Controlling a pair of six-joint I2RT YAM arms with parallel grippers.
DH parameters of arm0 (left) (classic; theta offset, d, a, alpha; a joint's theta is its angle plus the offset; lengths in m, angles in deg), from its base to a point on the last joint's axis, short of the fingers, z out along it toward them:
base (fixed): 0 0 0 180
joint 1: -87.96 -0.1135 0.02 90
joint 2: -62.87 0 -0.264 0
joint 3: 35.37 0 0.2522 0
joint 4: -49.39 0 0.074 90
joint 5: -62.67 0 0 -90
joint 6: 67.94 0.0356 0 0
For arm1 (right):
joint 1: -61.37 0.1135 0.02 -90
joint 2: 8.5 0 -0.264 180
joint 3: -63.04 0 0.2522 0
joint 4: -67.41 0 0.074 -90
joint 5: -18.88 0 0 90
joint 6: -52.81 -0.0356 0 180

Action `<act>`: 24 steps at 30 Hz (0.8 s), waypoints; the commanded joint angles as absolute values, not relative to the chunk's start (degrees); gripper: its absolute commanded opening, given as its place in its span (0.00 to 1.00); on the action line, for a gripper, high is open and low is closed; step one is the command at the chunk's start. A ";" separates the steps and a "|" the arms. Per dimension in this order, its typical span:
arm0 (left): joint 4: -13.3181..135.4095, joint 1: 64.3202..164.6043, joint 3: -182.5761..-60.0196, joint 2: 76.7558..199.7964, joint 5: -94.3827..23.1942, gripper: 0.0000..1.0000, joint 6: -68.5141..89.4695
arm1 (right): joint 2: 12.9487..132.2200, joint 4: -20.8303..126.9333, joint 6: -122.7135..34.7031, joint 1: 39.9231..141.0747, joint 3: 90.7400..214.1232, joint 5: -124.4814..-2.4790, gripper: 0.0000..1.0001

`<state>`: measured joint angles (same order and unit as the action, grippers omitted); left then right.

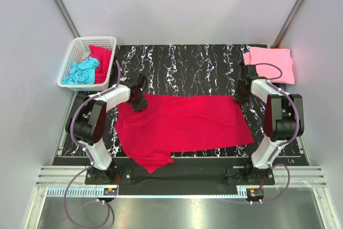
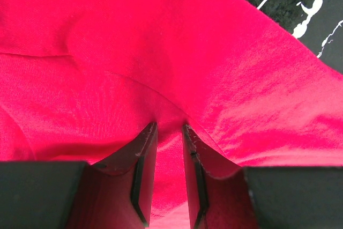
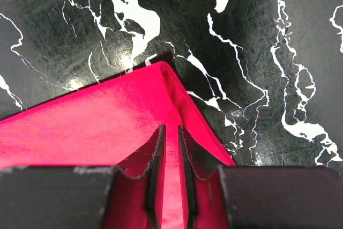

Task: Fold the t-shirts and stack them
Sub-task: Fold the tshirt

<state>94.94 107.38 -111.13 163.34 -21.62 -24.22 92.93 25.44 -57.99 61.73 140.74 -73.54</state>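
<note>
Both arms are down on the crimson shirt (image 1: 185, 124), which lies spread across the middle of the black marbled table (image 1: 187, 60), with a flap of it reaching over the near edge on the left side.

The left gripper (image 1: 138, 100) is at the shirt's far-left corner. From its wrist camera the 2 fingers (image 2: 144, 154) stand close together with a ridge of red cloth pinched up between them. That is a narrow grip on the fabric.

Over to the right gripper (image 1: 239, 96), at the far-right corner. Its wrist view shows the same thing: the fingers are narrow, a strip of red cloth runs through the gap, and the shirt's pointed corner lies just ahead of them on the bare table.

At the far-right corner of the table a pink shirt (image 1: 270, 63) lies folded flat, well apart from the crimson one. Off the far-left corner sits a white basket (image 1: 75, 52) holding 2 more, a turquoise shirt (image 1: 80, 72) bunched at the front and a red shirt (image 1: 102, 60) behind it.
</note>
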 commanded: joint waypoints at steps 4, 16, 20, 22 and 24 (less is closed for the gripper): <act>93.82 107.39 -112.06 162.63 -22.59 0.29 -23.29 | 94.33 26.49 -58.11 61.72 140.96 -74.29 0.21; 94.09 107.47 -112.50 162.89 -22.59 0.29 -23.12 | 95.13 25.96 -57.67 61.72 141.40 -76.83 0.21; 93.83 107.47 -112.32 163.06 -22.59 0.29 -23.12 | 94.69 25.70 -57.58 61.72 141.57 -77.80 0.21; 94.00 107.39 -112.32 163.07 -22.59 0.29 -23.12 | 94.34 25.61 -57.32 61.72 141.40 -77.89 0.21; 94.00 107.39 -112.23 163.07 -22.67 0.29 -23.12 | 94.60 25.35 -57.23 61.64 141.66 -78.59 0.20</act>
<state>94.94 107.38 -111.13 163.34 -21.62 -23.83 94.66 25.55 -57.97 61.73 140.74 -75.20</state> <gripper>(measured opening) 0.296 0.207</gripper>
